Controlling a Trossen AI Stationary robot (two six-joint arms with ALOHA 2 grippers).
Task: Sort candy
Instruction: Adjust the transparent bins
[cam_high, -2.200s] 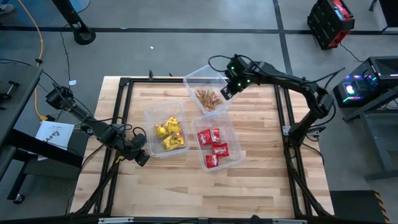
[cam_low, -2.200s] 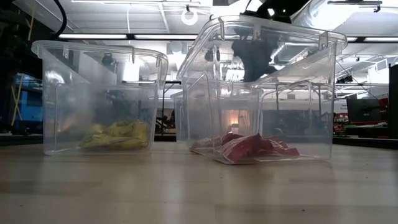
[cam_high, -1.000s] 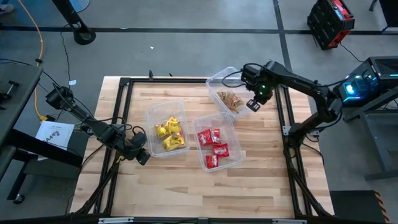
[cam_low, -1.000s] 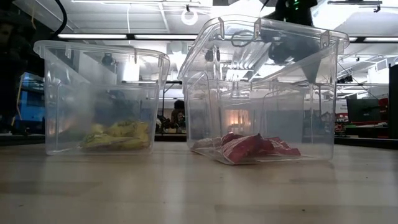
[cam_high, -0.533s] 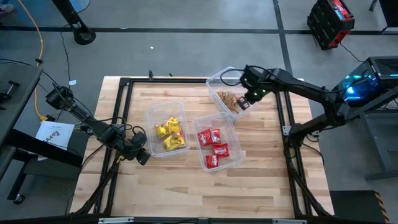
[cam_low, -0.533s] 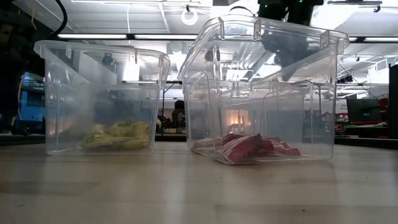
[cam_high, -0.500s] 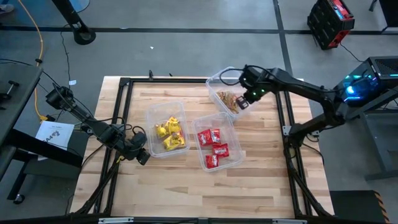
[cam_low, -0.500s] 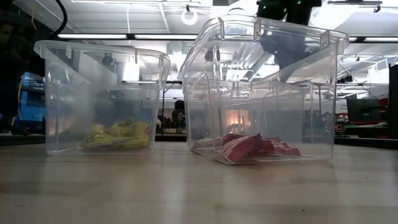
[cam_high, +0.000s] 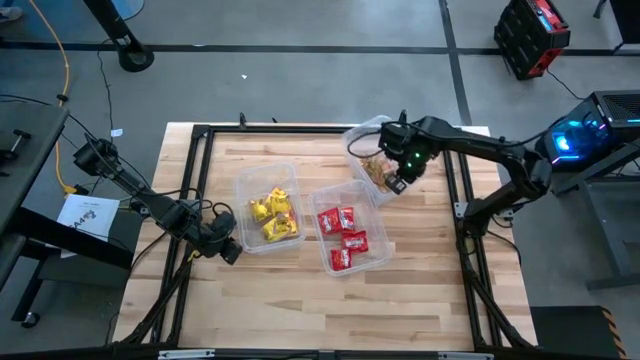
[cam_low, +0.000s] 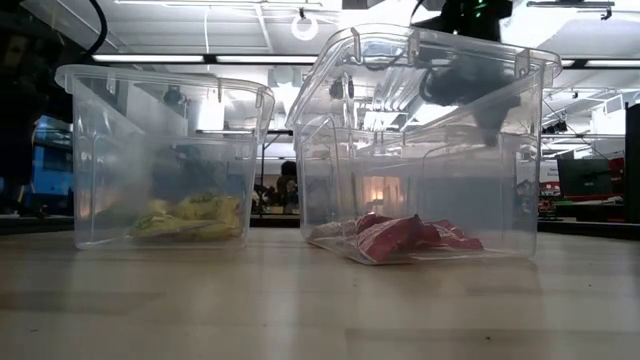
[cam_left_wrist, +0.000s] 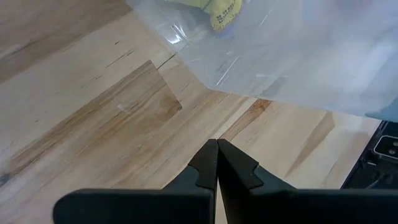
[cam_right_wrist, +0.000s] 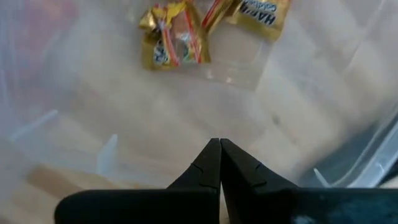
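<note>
Your right hand (cam_high: 396, 183) is clenched and empty, inside the tub (cam_high: 362, 137) of brown-gold candy (cam_right_wrist: 169, 42); judge your push by the tub wall and keep it gentle. Your left hand (cam_high: 229, 252), also clenched, waits beside the yellow candy (cam_high: 272, 214). Red candy (cam_high: 344, 237) lies in the near tub. The wooden counter (cam_high: 270, 310) stands on grey floor, with equipment around.
</note>
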